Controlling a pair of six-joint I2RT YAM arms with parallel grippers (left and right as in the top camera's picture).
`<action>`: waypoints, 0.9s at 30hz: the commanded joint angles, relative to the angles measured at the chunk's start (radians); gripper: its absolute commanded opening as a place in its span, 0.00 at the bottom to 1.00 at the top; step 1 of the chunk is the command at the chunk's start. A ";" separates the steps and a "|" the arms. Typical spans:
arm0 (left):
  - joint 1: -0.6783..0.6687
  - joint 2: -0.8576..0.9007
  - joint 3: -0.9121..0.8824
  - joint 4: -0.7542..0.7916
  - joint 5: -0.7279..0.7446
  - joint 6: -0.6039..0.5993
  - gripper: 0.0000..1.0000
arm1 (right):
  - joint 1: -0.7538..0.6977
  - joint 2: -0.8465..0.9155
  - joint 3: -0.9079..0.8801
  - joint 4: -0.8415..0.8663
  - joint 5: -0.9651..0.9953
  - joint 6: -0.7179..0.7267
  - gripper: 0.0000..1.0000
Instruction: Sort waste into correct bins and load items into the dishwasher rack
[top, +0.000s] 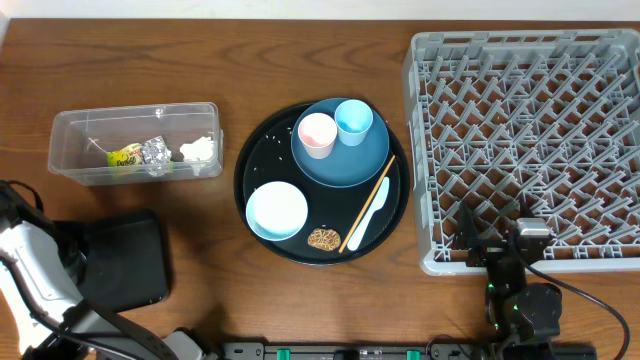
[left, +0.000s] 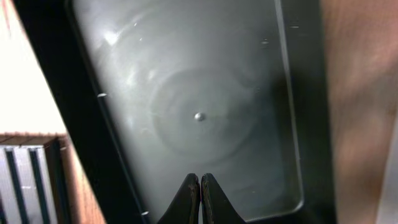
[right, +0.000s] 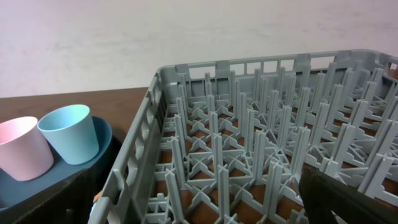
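Note:
A round black tray (top: 262, 150) holds a blue plate (top: 350, 160) with a pink cup (top: 317, 134) and a blue cup (top: 353, 121), a pale blue bowl (top: 276, 210), a chopstick (top: 372, 195), a white knife (top: 368, 220) and a brown food scrap (top: 323, 239). The grey dishwasher rack (top: 520, 140) is at the right with nothing in it. My left gripper (left: 200, 182) is shut and empty over the black bin (left: 199, 93). My right gripper (right: 193, 190) is open and empty at the rack's front left corner (right: 143, 155). Both cups (right: 46, 146) show in the right wrist view.
A clear plastic bin (top: 135, 118) at the left holds a green wrapper (top: 125, 155), crumpled foil (top: 154, 152) and a white tissue (top: 199, 150). The black bin (top: 125, 255) sits in front of it, at the table's front left.

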 joint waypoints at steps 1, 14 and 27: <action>0.055 -0.005 -0.007 -0.026 -0.025 -0.034 0.06 | -0.009 -0.001 -0.002 -0.002 0.004 -0.013 0.99; 0.285 -0.045 -0.007 -0.142 -0.042 -0.033 0.06 | -0.009 -0.001 -0.002 -0.002 0.004 -0.013 0.99; 0.310 -0.079 -0.007 -0.167 -0.238 -0.098 0.06 | -0.009 -0.001 -0.002 -0.002 0.004 -0.013 0.99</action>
